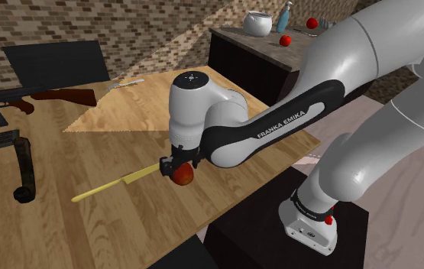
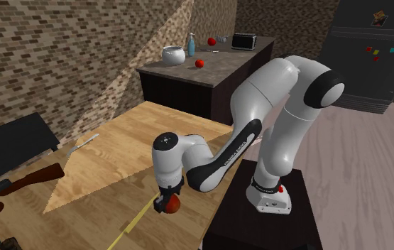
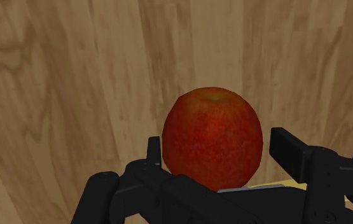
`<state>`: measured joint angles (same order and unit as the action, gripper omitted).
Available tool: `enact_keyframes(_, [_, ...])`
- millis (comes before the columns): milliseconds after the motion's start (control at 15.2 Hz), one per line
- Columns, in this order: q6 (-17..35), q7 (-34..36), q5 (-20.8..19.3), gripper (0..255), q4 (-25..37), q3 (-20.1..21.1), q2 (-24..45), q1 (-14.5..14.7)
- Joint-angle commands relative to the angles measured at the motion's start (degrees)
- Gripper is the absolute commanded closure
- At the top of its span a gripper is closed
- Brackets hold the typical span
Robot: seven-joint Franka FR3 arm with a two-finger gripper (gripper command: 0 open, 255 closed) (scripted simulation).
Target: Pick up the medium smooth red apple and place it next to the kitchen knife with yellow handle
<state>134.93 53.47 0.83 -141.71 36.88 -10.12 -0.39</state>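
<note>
- Sitting between the black fingers (image 3: 292, 151), the apple (image 3: 212, 137) is round and smooth, deep red mottled with orange, with a shallow dimple on top.
- The fingers are released rather than clenched. One lies close against the fruit, and a thin strip of wood shows between the other and the skin.
- The apple is near the table (image 1: 225, 84) edge that faces the stand (image 1: 263, 244), just beside one end of the yellow knife (image 1: 114, 185). I cannot tell whether the two touch.
- The table is pale wood with strong grain, and a brighter wedge of light falls across it. A fork (image 1: 126, 82) lies near the far edge, and a rifle (image 1: 38, 98) with a brown stock lies toward a far corner.
- The room has brick walls, a pinkish floor (image 2: 373, 177) and a dark fridge (image 2: 373, 57).
- A second, dark table by the wall carries a white pot (image 1: 257, 23) whose inside is hidden. With it are a blue bottle (image 1: 284, 15), small red balls (image 1: 285, 40) and a toaster (image 2: 243, 41).
</note>
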Motion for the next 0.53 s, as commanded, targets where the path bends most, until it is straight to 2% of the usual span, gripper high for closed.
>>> enact_keyframes(0, [0.0, 0.0, 0.0, 0, 0.0, 0.0, 0.0, 0.0])
enact_keyframes(264, [0.0, 0.0, 0.0, 0, 0.0, 0.0, 0.0, 0.0])
enact_keyframes(462, [-6.4, -2.3, 3.0, 0, 2.5, -1.2, -4.5, 1.1])
